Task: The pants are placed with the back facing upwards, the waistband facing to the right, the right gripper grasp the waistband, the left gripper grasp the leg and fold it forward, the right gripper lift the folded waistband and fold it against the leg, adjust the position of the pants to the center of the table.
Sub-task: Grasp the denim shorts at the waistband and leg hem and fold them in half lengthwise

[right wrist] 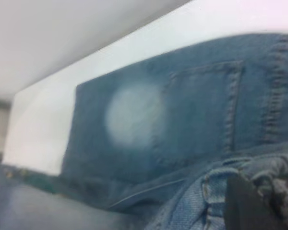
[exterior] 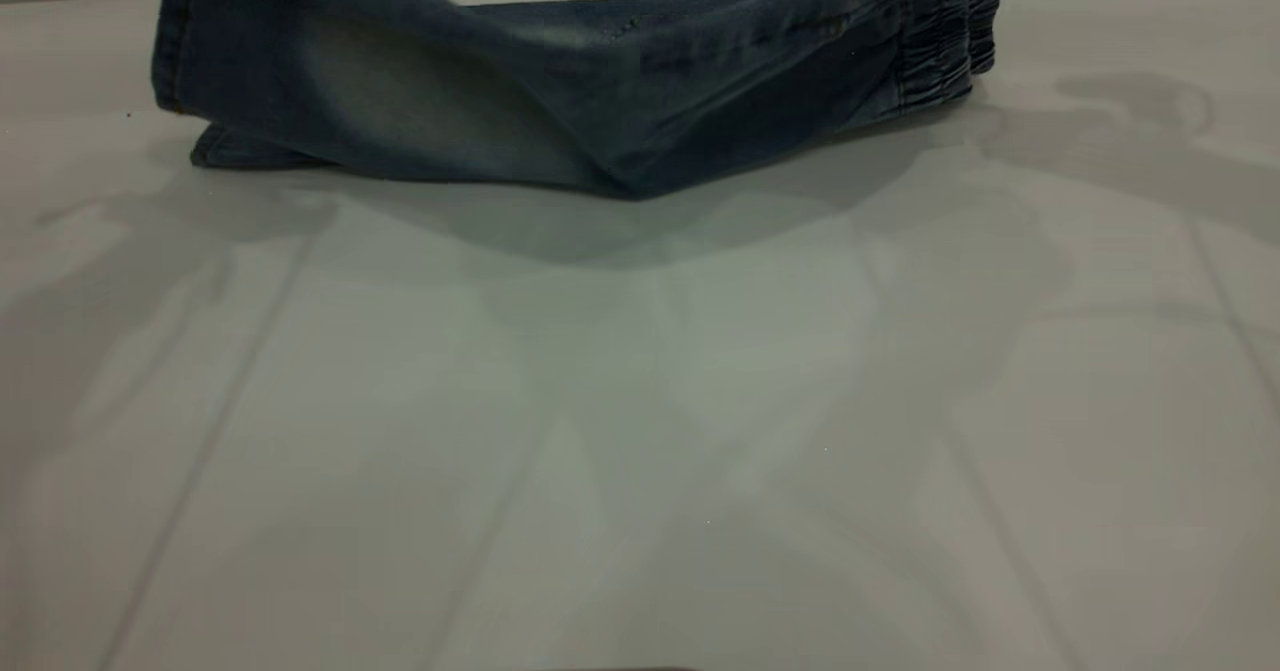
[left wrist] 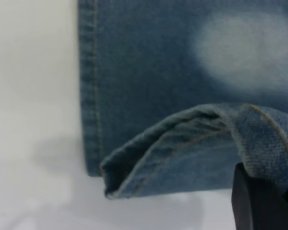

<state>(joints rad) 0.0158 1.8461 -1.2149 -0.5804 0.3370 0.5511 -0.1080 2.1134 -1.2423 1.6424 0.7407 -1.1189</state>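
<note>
Pinching the pants, left tool grips hem, right tool waistband.

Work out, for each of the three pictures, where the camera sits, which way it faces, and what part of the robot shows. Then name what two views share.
Exterior view: low at the table, facing the lifted pants and waistband; no robot part identifiable.
Left wrist view: on the left arm, looking down at a raised leg hem; left gripper fingers clamp denim.
Right wrist view: on the right arm, looking along the pants; right gripper fingers in bunched denim.
Both wrist views share the pale patch.
</note>
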